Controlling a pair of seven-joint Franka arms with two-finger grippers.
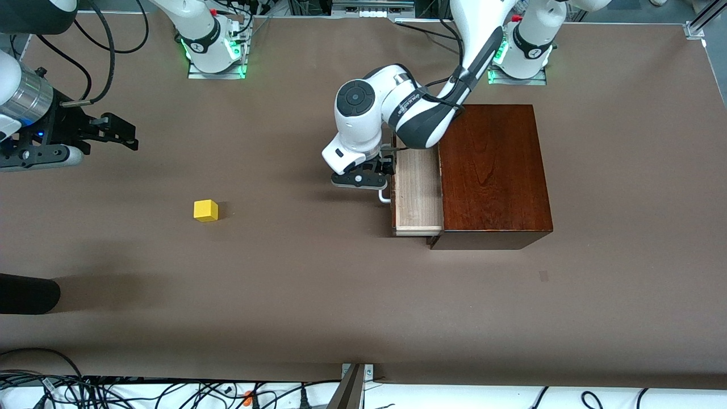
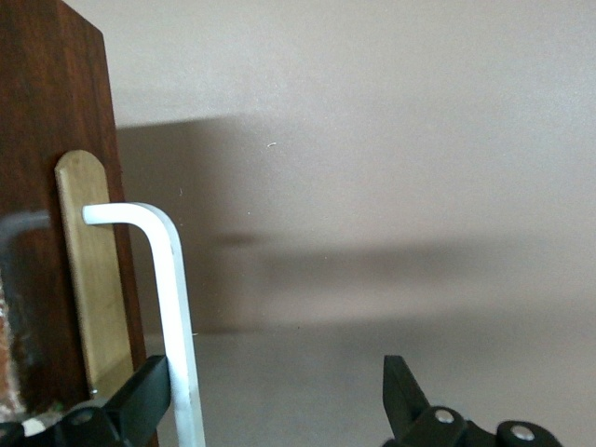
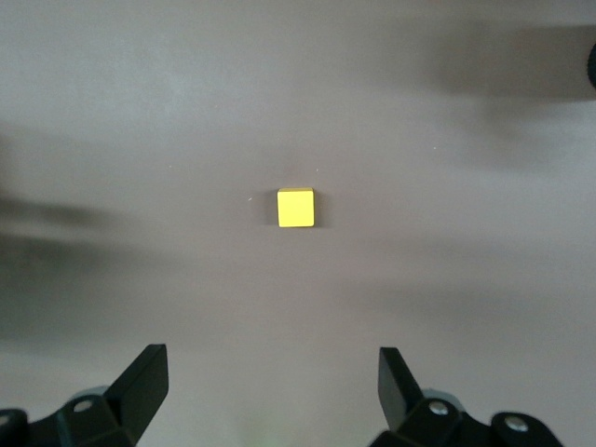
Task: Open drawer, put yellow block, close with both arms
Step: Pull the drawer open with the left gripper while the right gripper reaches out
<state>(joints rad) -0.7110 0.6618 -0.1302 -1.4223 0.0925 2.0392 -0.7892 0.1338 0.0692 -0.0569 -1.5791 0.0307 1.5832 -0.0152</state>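
A glossy dark-wood box [image 1: 493, 170] sits on the brown worktop [image 1: 318, 295] toward the left arm's end, and its drawer [image 1: 418, 190] stands partly pulled out, the pale wood tray showing bare between the box and the drawer's front. The white U-shaped handle [image 2: 168, 307] is fixed to that dark reddish-brown front over a light wooden backing strip [image 2: 91, 279]. The left gripper [image 1: 372, 175] is down at the handle: in the left wrist view its black fingers [image 2: 140, 396] stand apart, one of them between the handle bar and the drawer front and just beside the bar, the other well out over bare worktop, so the bar lies inside the open span and is not pinched; whether the near finger actually touches the bar I cannot tell. The yellow block [image 1: 205, 210] lies alone on the worktop toward the right arm's end, well apart from the box and a little nearer the front camera than the handle. The right gripper [image 1: 122, 133] hangs in the air over bare worktop near the right arm's end of the table, holding nothing. In the right wrist view its two fingers [image 3: 140, 386] are spread wide, and the cube [image 3: 296, 208] shows flat on the surface, centred between them and clear of both.
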